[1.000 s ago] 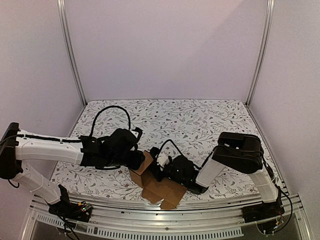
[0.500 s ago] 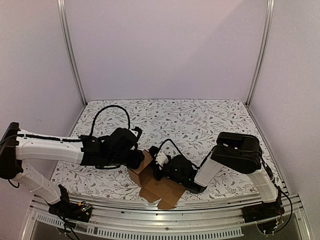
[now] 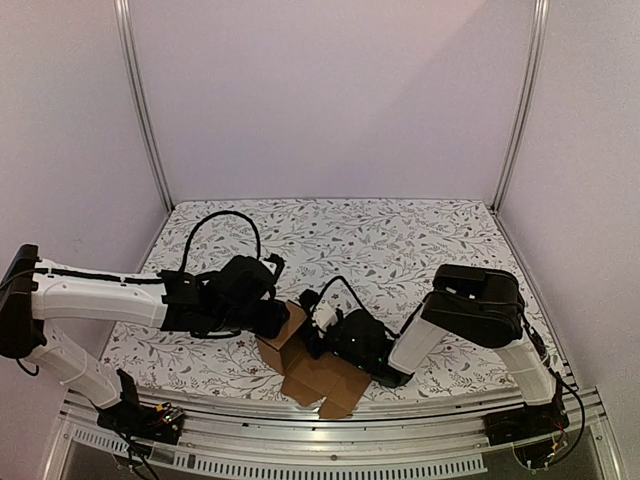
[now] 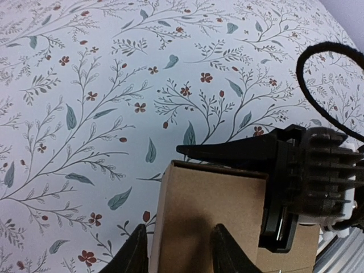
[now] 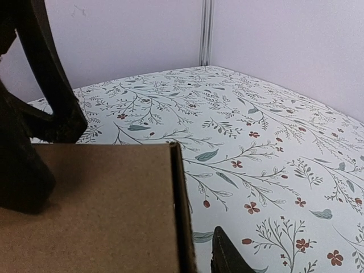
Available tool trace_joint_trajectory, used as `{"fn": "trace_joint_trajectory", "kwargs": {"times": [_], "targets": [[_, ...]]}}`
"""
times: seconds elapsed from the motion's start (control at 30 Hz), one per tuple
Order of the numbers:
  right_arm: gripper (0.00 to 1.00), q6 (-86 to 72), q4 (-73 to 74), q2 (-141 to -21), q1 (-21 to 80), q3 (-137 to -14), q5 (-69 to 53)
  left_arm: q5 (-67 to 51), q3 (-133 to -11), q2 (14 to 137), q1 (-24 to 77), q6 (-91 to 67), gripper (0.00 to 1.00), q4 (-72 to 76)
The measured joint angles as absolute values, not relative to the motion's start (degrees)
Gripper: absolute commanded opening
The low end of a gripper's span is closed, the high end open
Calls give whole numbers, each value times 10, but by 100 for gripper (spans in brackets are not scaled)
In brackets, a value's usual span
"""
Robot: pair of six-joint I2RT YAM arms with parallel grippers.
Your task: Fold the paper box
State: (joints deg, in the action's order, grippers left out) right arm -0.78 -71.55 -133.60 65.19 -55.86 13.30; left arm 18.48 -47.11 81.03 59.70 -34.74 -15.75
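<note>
The paper box is brown cardboard lying partly flat near the table's front edge, with one panel raised. My left gripper is at the panel's left side. In the left wrist view the left gripper has its jaws apart, straddling the left edge of the panel. One finger is beside the edge and the other is over the face. My right gripper is at the panel's right side. Its finger lies along the panel's far edge. In the right wrist view one fingertip stands just clear of the cardboard. The other is hidden.
The table carries a floral cloth. Pale walls and metal posts close it in on three sides. A metal rail runs along the front edge, close to the cardboard. A black cable loops over the right gripper.
The right gripper has edged slightly left against the raised panel, and the flat part of the cardboard has shifted a little. The left arm has hardly moved.
</note>
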Motion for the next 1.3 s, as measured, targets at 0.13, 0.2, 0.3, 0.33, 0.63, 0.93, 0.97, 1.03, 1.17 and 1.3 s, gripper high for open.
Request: {"fn": "trace_joint_trajectory", "kwargs": {"times": [0.13, 0.2, 0.3, 0.33, 0.63, 0.93, 0.97, 1.03, 1.17, 1.3], "targets": [[29, -8, -724, -1336, 652, -558, 137, 185, -471, 810, 597, -348, 38, -157], [18, -8, -726, -1336, 652, -559, 139, 184, -471, 810, 597, -348, 38, -157], [0, -8, -727, -1336, 652, -559, 138, 184, -471, 810, 597, -349, 38, -157], [0, -8, -727, -1336, 652, -559, 137, 184, -471, 810, 597, -350, 38, -158], [36, -9, -728, -1336, 652, -559, 136, 185, -471, 810, 597, -353, 38, -158], [66, 7, -696, -1293, 652, -521, 131, 192, -471, 810, 597, -356, 39, -163], [67, 9, -684, -1276, 652, -508, 130, 193, -471, 809, 597, -356, 39, -164], [69, 11, -662, -1239, 652, -481, 128, 197, -471, 806, 597, -357, 39, -169], [72, 9, -580, -1141, 652, -432, 118, 200, -468, 798, 595, -358, 40, -179], [73, -11, -469, -1044, 652, -415, 107, 202, -461, 790, 594, -358, 40, -181]]}}
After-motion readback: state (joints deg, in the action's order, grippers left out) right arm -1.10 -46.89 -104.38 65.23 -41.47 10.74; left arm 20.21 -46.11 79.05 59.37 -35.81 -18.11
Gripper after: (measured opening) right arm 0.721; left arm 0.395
